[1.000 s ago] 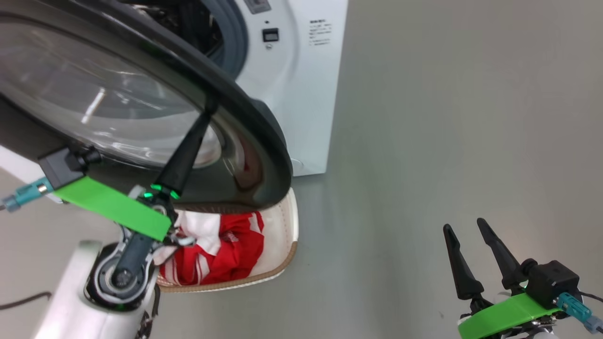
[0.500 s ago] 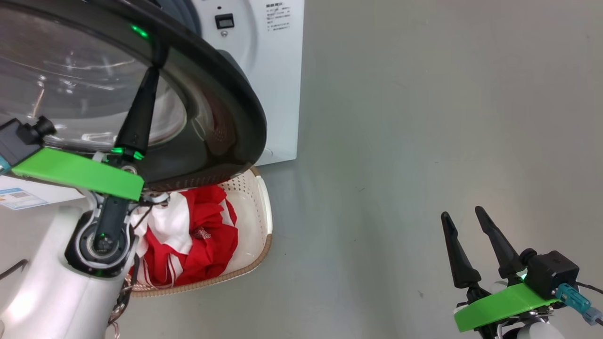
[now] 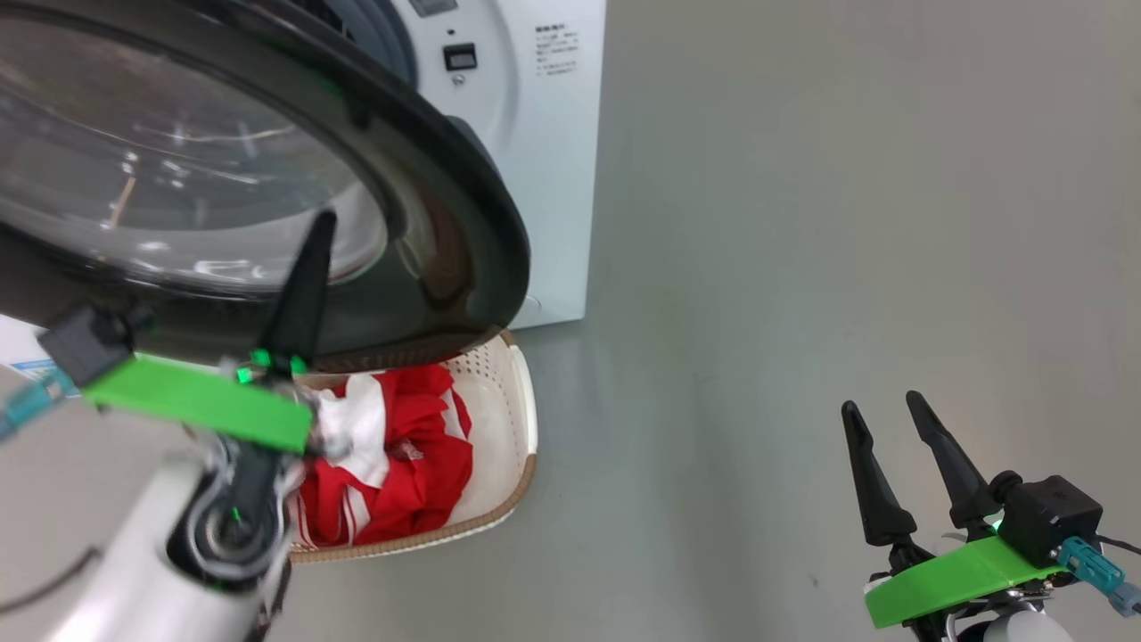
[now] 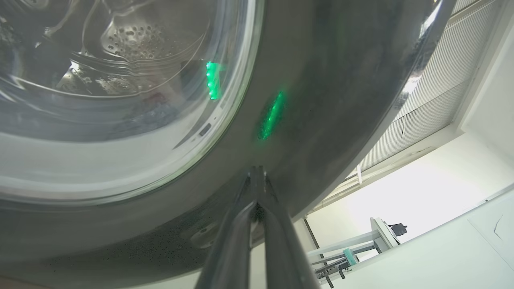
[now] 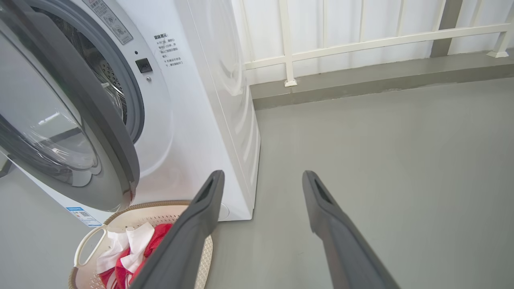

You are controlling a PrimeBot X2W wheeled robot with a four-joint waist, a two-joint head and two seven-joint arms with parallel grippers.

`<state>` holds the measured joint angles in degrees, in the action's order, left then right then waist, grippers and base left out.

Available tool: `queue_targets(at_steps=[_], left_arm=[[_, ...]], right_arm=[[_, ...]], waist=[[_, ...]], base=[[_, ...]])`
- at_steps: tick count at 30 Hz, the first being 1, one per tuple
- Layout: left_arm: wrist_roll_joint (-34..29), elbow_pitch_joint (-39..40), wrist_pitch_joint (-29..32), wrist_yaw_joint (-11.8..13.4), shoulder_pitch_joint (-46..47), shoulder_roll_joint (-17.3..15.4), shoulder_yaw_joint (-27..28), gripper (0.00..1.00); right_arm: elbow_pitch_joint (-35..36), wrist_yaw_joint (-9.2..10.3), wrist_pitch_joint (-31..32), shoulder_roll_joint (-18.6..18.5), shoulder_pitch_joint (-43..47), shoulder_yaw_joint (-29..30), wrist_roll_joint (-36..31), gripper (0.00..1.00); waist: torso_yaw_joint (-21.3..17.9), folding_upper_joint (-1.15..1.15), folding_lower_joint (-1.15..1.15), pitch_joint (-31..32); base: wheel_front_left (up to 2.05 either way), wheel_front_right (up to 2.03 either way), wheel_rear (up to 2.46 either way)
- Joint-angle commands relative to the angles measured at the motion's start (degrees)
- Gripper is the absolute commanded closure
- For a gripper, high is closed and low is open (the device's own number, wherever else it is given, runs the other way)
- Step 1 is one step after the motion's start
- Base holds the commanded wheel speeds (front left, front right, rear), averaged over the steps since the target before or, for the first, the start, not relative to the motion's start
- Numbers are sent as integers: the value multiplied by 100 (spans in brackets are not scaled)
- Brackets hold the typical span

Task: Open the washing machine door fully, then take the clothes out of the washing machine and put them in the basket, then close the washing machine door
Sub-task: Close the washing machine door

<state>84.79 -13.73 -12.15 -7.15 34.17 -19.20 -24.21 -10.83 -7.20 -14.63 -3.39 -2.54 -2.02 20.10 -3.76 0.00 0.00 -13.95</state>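
Note:
The washing machine door (image 3: 446, 205), black-rimmed with a bulging glass window, stands swung out from the white washing machine (image 3: 544, 152) and overhangs the basket (image 3: 513, 419). Red and white clothes (image 3: 410, 455) lie in the cream basket on the floor. My left gripper (image 3: 323, 223) is shut with nothing in it, pointing up at the door's outer face. In the left wrist view its tips (image 4: 256, 171) sit right at the glossy rim (image 4: 321, 100); contact is unclear. My right gripper (image 3: 879, 406) hangs open and empty over bare floor at the lower right.
In the right wrist view, the open right gripper (image 5: 263, 176) faces the washing machine (image 5: 200, 100), its steel drum (image 5: 108, 76), the door (image 5: 100, 120) and the basket (image 5: 132, 208) with clothes (image 5: 158, 237). Grey floor spreads right; a white railing (image 5: 361, 44) stands behind.
The head view has shifted. My left gripper, still shut, has come down from the door's upper rim edge to lower on its face. The right gripper has stayed put.

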Motion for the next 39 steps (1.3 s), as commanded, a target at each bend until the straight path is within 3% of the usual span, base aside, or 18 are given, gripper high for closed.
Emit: queue_targets(at_steps=[1,8,14,21,22,23,26,27,30,33,39], left_arm=[[26,140,-76,-34,-77,-262,142,100],[50,245,-255,-34,-813,-253,121,100],[-150,321,-282,-34,-1531,-161,434,98],[-506,349,-284,-34,-2282,-50,950,77],[-558,344,-284,-34,-2369,-47,1016,73],[-605,341,-284,-34,-2452,-39,1092,62],[-730,331,-284,-34,-2681,-10,1281,54],[-797,320,-284,-34,-2753,-13,1331,47],[-1048,254,-285,-34,-2945,-24,1474,15],[-1256,211,-285,-34,-3104,5,1627,0],[-1676,118,-285,-34,-3314,61,1805,0]], right_arm=[[117,-29,-37,-84,6,-101,-15,0],[100,-29,-37,-161,171,-78,-15,0],[89,-29,-37,-207,351,-21,-18,0],[86,-29,-37,-277,538,4,-10,0],[86,-29,-37,-288,566,12,-8,0],[90,-29,-37,-298,594,18,-8,0],[95,-29,-37,-321,678,42,-12,0],[97,-29,-37,-326,707,48,-13,0],[99,-29,-37,-336,770,71,-17,0],[98,-29,-37,-338,808,101,-13,0],[114,-29,-37,-358,875,141,0,0]], waist=[[100,0,0,118],[303,0,0,370],[462,0,0,595],[534,0,0,775],[542,0,0,803],[548,0,0,822],[566,0,0,893],[568,0,0,912],[573,0,0,962],[573,0,0,1004],[562,0,0,1085]], base=[[0,0,0],[0,0,0],[0,0,0],[0,0,0],[0,0,0],[0,0,0],[0,0,0],[0,0,0],[0,0,0],[0,0,0],[0,0,0]])
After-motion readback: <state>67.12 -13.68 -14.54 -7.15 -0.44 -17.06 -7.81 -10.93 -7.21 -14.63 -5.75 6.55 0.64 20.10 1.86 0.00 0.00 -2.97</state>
